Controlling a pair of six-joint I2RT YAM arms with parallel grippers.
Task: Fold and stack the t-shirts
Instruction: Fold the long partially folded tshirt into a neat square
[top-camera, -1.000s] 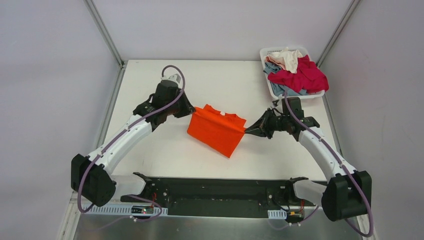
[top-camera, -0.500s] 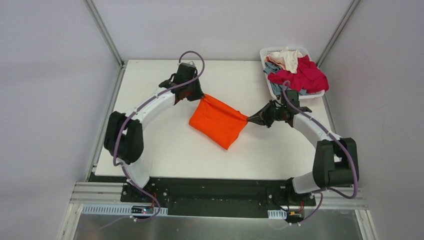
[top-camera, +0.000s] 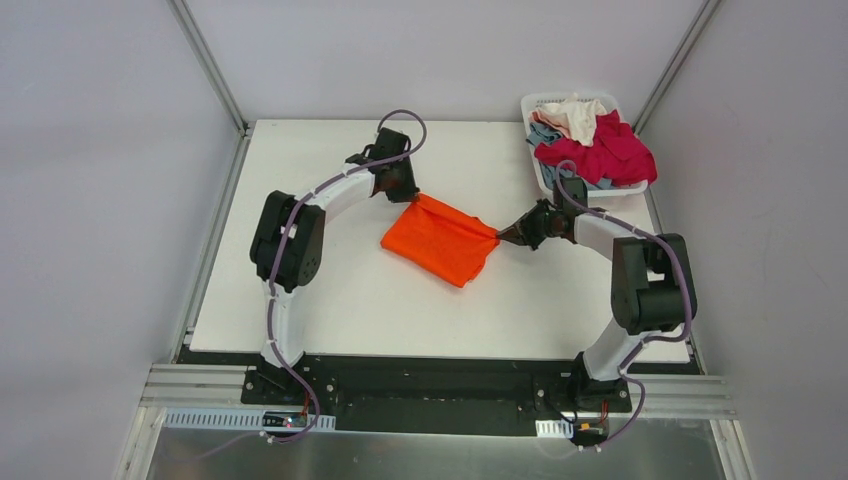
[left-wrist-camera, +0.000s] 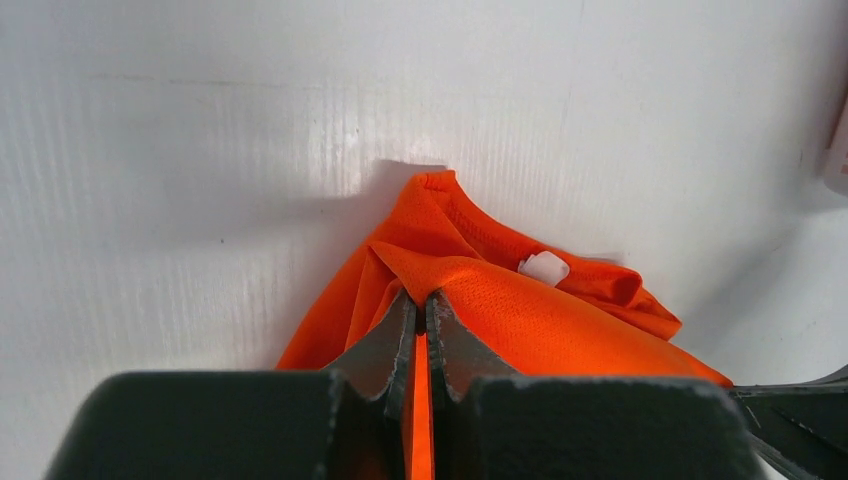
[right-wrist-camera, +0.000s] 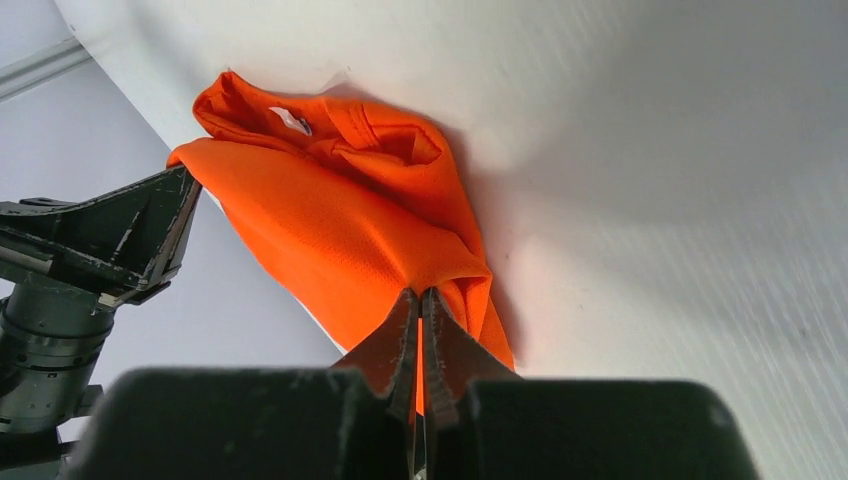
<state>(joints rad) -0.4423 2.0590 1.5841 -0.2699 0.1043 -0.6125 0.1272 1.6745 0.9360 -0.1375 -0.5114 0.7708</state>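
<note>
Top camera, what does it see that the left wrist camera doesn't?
Only the top camera shows the white basket heaped with a crimson shirt, a grey-blue shirt and a cream shirt. Only the left wrist camera shows the small white tag inside the collar. Both show the orange t-shirt pinched in the shut left pincer, and the white table.

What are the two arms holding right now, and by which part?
The orange shirt: left pincer pinches its far-left corner, right pincer its right corner.
</note>
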